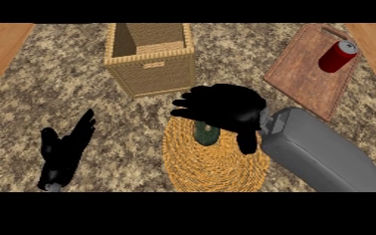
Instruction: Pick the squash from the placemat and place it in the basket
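Hovering right hand [224, 107], fingers spread, over squash [206, 133] on woven placemat [213, 167].
Speckled granite counter [58, 94] carries wicker basket [150, 69], wooden board [305, 77] with red can [337, 56]; left hand [64, 152] rests open.

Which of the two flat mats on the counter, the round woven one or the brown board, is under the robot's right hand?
The round woven placemat: the right hand hovers over it and the dark green squash. The wooden board lies apart and carries a red can.

We are seeing bare counter [88, 94] lying ahead of the right hand's fingers [192, 104]; beyond it the basket [150, 67] wall is standing.
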Controlling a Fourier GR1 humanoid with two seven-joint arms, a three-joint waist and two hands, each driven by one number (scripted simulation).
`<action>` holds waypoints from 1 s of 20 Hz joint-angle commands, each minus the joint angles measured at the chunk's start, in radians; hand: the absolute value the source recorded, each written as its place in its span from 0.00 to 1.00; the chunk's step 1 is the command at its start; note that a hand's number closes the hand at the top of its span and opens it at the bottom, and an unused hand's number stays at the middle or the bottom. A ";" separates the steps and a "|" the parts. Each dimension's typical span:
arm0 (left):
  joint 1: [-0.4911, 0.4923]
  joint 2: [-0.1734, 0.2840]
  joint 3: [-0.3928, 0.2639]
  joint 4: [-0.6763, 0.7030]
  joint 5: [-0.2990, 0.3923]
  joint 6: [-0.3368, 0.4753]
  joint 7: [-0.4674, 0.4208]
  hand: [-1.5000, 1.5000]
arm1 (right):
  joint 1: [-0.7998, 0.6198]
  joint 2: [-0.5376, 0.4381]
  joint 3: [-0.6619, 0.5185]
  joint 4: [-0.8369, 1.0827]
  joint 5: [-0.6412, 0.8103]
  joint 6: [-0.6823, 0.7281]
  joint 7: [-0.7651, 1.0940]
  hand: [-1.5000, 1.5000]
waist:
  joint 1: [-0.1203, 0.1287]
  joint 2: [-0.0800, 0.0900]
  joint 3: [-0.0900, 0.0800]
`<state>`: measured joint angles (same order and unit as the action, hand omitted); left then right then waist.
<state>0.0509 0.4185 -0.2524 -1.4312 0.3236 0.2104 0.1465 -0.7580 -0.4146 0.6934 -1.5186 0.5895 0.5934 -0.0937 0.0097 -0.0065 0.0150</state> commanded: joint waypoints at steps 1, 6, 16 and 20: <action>0.018 0.007 0.008 0.070 0.016 -0.031 0.064 0.50 | 0.006 0.031 0.002 0.054 0.047 -0.027 -0.047 0.00 | -0.001 0.009 -0.015; 0.017 -0.011 0.004 0.041 -0.011 -0.001 0.098 0.50 | 0.047 0.035 0.000 0.107 0.101 -0.073 -0.096 0.00 | -0.003 0.009 -0.015; 0.090 -0.043 0.013 0.073 -0.029 -0.033 0.015 0.50 | 0.054 0.099 0.039 0.173 0.207 -0.105 -0.108 0.00 | -0.002 0.009 -0.015; 0.055 -0.060 0.004 0.058 -0.052 -0.001 0.061 0.50 | 0.051 0.136 0.076 0.228 0.268 -0.098 -0.074 0.00 | -0.003 0.009 -0.015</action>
<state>0.0704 0.3968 -0.2075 -1.4377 0.2936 0.1799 0.1434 -0.7132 -0.2979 0.7402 -1.3245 0.8094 0.4956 -0.1816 0.0065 -0.0080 0.0146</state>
